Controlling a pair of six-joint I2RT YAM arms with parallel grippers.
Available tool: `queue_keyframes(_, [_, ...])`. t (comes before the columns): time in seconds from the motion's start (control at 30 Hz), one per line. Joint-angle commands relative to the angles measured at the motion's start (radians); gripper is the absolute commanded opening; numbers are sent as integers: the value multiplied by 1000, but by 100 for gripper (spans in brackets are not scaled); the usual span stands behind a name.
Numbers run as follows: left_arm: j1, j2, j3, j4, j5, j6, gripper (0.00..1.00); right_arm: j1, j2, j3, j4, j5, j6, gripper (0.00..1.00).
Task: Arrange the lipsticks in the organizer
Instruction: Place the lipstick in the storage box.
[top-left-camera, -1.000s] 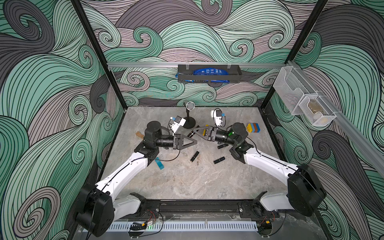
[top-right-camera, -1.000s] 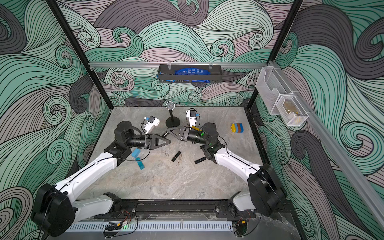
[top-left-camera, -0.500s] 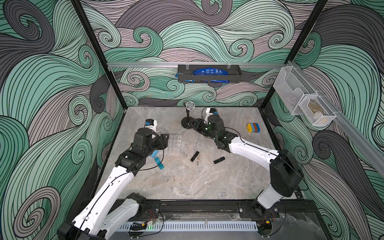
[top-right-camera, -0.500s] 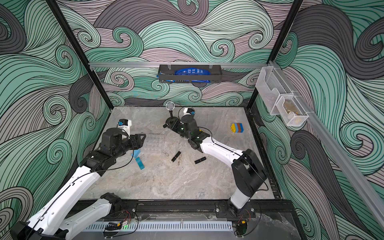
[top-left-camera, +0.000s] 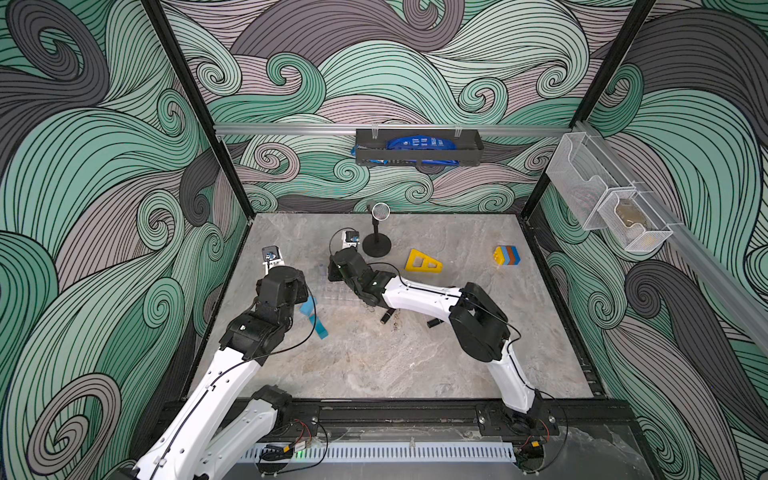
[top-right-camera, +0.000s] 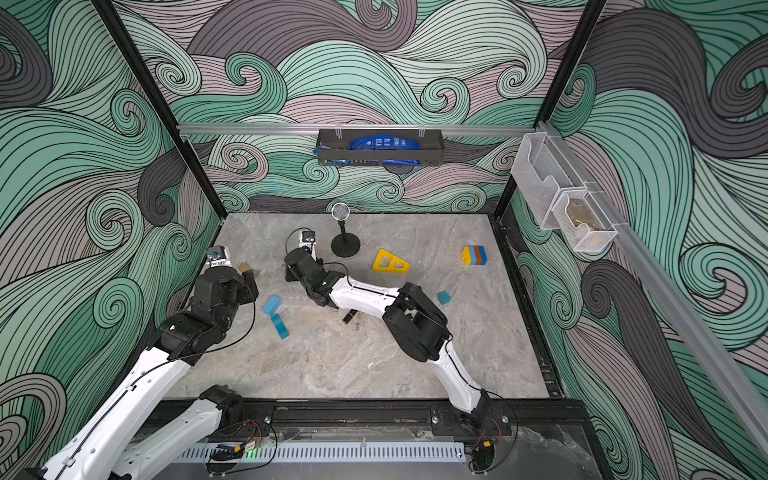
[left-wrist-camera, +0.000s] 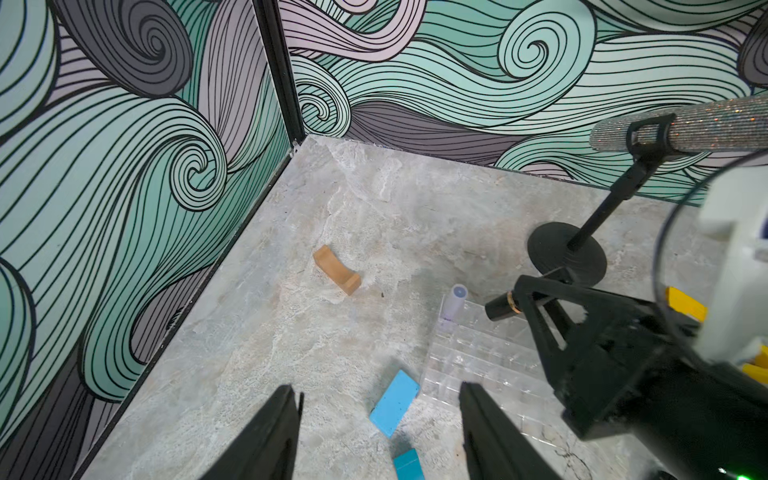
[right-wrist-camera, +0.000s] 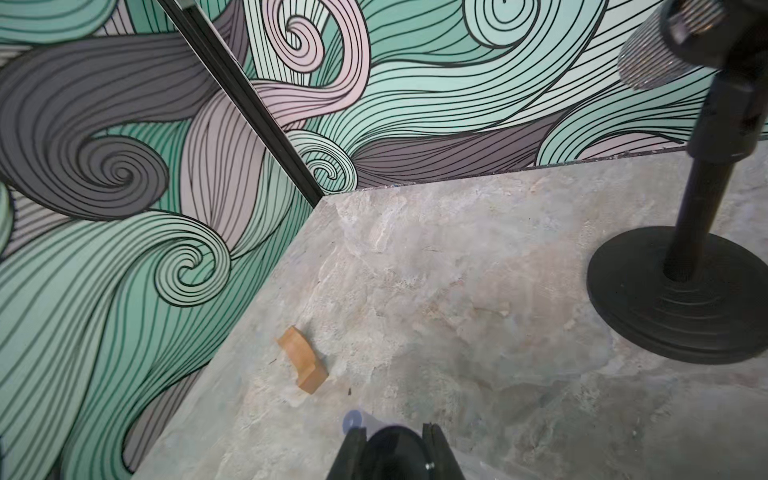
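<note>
Right gripper: my jaws are clamped on one lipstick. My right wrist view gives only its round black end between the fingers. My left wrist view gives the side: a black tube with a gold band, poking out over the far row of the organizer. I can't tell if it touches the tray. Lilac piece stands at the tray's far corner, just beside the tube.

Left gripper: my fingers are apart with nothing held, at the organizer's 9 o'clock (12 = back wall). Blue blocks lie on the table below, one just beside the tray edge.

Two loose lipsticks lie flat at the organizer's 4 o'clock in a top view. My right arm covers one in a top view, leaving a single tube.

Blue cube at 3 o'clock shows in a top view only; elsewhere my elbow hides it. Wood block at 10 o'clock is clear in both wrist views.
</note>
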Motion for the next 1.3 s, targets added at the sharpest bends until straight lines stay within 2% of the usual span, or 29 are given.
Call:
queue_keyframes(0.0, [-12, -8, -13, -8, -22, 15, 64, 4, 24, 55, -33, 25, -45, 0])
queue_keyframes(0.37, [-20, 5, -17, 12, 6, 19, 63, -12, 115, 133, -53, 17, -51, 0])
queue_keyframes(0.93, [-20, 17, -21, 28, 26, 30, 63, -3, 147, 147, -83, 61, -80, 0])
queue_keyframes(1.27, [-19, -1, -33, 35, 16, 38, 63, 9, 177, 203, -120, 47, -80, 15])
